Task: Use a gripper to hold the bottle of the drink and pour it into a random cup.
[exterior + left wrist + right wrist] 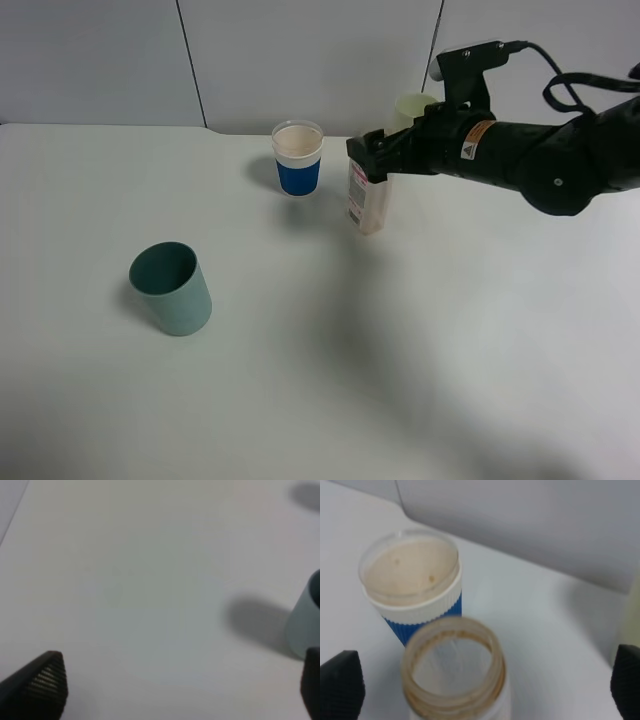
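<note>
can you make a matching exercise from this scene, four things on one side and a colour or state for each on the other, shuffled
Things:
1. bottle
2. teal cup
3. blue-sleeved cup
4. right claw

States:
A. tilted, alone at the near left of the table
B. open, fingers either side of the bottle's mouth
C. upright, uncapped, pink-and-white label
D. upright, white rim, far side of the table

Pairs: 1-C, 2-A, 3-D, 4-B

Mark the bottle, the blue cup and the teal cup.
bottle (454, 672): right wrist view, beige rim of its mouth.
blue cup (298, 177): exterior high view, blue sleeve.
teal cup (183, 302): exterior high view, outer wall.
</note>
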You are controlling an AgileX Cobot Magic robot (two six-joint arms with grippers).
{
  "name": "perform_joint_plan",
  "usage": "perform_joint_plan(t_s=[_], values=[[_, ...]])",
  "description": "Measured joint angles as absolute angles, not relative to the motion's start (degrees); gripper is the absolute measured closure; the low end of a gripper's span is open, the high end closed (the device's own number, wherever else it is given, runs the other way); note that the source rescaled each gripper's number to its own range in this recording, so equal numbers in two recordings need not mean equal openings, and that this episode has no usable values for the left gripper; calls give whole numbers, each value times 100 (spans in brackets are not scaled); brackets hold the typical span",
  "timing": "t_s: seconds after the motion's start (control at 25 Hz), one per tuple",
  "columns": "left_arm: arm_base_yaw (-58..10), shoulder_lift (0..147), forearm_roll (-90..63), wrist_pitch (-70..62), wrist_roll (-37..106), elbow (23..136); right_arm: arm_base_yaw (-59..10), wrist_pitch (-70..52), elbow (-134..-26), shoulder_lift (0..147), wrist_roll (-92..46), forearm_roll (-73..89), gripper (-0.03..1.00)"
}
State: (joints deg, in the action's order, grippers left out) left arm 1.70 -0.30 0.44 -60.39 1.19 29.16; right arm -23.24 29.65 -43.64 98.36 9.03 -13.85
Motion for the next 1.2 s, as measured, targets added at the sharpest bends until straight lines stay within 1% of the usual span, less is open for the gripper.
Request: perform_joint_plan(t_s=[0.32, 0.6, 0.84, 1.2], values=[[170, -30, 44, -6039, 119, 2916, -2324, 2027, -4364, 8568, 333, -1407, -3], [170, -30, 44, -6039, 119, 2916, -2290, 712, -4364, 7559, 0, -1408, -3], [170, -30, 44, -6039, 119, 2916, -1789, -353, -4364, 6717, -116, -1408, -3], [170, -30, 44, -6039, 119, 2916, -957, -1127, -4364, 5503, -127, -1388, -3]])
